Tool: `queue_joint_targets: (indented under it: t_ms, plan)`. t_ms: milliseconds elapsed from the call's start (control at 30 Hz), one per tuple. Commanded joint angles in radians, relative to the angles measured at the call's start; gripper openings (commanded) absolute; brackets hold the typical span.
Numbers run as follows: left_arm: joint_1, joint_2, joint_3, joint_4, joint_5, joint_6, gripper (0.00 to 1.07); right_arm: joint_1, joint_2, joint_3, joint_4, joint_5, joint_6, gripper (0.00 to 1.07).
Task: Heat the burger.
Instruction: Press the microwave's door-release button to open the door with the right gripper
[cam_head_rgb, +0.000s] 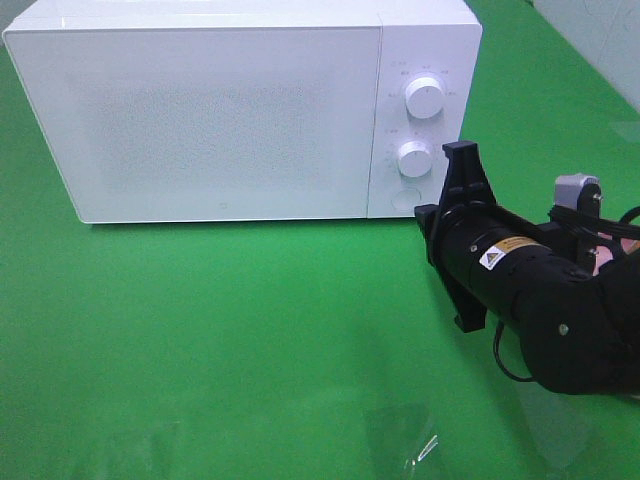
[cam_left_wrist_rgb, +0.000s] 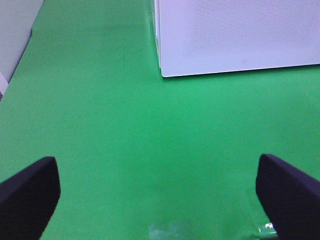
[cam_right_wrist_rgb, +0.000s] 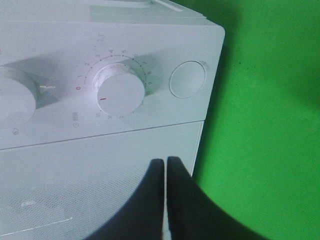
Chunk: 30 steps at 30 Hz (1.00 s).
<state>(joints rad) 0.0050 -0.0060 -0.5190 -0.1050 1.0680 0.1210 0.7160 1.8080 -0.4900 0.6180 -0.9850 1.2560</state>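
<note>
Our left gripper (cam_left_wrist_rgb: 157, 175) hangs with jaws wide apart, the shut microwave (cam_left_wrist_rgb: 235, 35) ahead. Our right gripper (cam_right_wrist_rgb: 165, 162), jaws pressed together and empty, sits just before the timer dial (cam_right_wrist_rgb: 120, 90). The burger is unseen, likely inside; we judge loading done, with setting the heat left.

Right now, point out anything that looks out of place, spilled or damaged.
Nothing is spilled or damaged. The microwave is shut, and no burger shows in any view. The only oddity is a shiny clear patch on the green cloth near the front edge; I cannot tell what it is.
</note>
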Motion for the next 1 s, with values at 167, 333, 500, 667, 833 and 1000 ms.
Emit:
queue_joint_targets:
  t_ms: [167,333,500,667,833,1000]
  plan:
    - [-0.007,-0.023,0.002,-0.005,0.003,-0.001,1.00,-0.019,0.052,-0.048,-0.022,0.017,0.009,0.00]
    - [-0.007,-0.023,0.002,-0.005,0.003,-0.001,1.00,-0.028,0.101,-0.074,-0.040,0.030,0.031,0.00]
    - [-0.007,-0.023,0.002,-0.005,0.003,-0.001,1.00,-0.055,0.129,-0.088,-0.056,0.040,0.043,0.00]
    - [-0.007,-0.023,0.002,-0.005,0.003,-0.001,1.00,-0.088,0.136,-0.102,-0.083,0.055,0.056,0.00]
    - [-0.007,-0.023,0.002,-0.005,0.003,-0.001,1.00,-0.121,0.138,-0.132,-0.095,0.060,0.058,0.00]
    - [-0.007,-0.023,0.002,-0.005,0.003,-0.001,1.00,-0.170,0.139,-0.170,-0.120,0.092,0.043,0.00]
